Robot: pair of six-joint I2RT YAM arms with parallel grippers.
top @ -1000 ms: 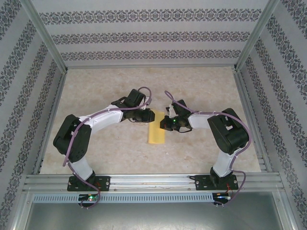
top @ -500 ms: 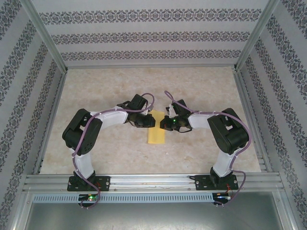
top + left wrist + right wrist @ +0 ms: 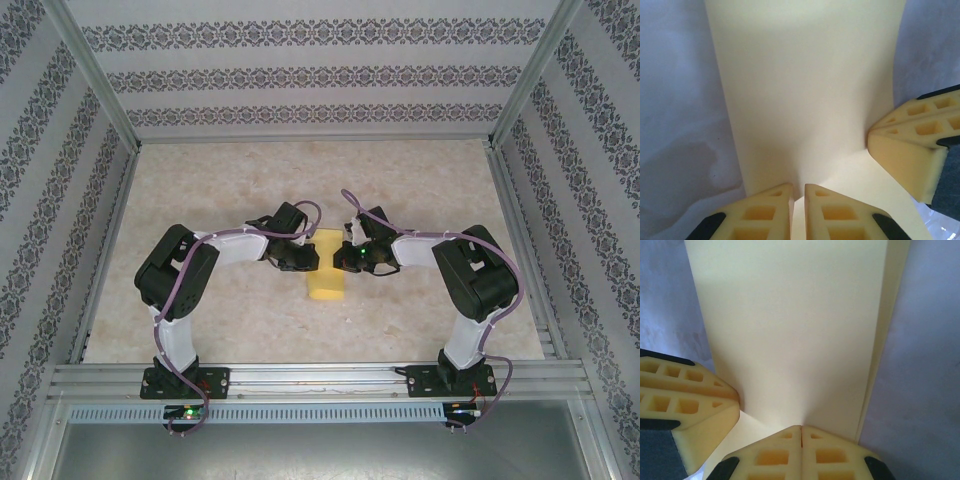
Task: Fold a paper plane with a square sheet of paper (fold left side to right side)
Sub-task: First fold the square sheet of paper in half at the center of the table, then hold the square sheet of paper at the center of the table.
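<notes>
**Both grippers at the folded sheet, mid-table**

You have the square sheet of paper (image 3: 327,283) lying as a narrow yellow strip about midway between the left and right edges of the table (image 3: 200,180). Its long side runs from the far edge toward the near edge. The two grippers meet over the strip's far half, one from each side, tips close together.

Your right gripper (image 3: 801,429) is clenched. Its pads touch along a single seam and the paper rises into that seam, so it is grasping the sheet.

Your left gripper (image 3: 798,192) is nearly closed. A thin slit shows between its fingers (image 3: 765,212), with pale paper visible in it. You cannot tell from the wrist view whether those pads bear on the sheet.

In the right wrist view, a lower layer's edge sits offset along the strip's right side.
</notes>
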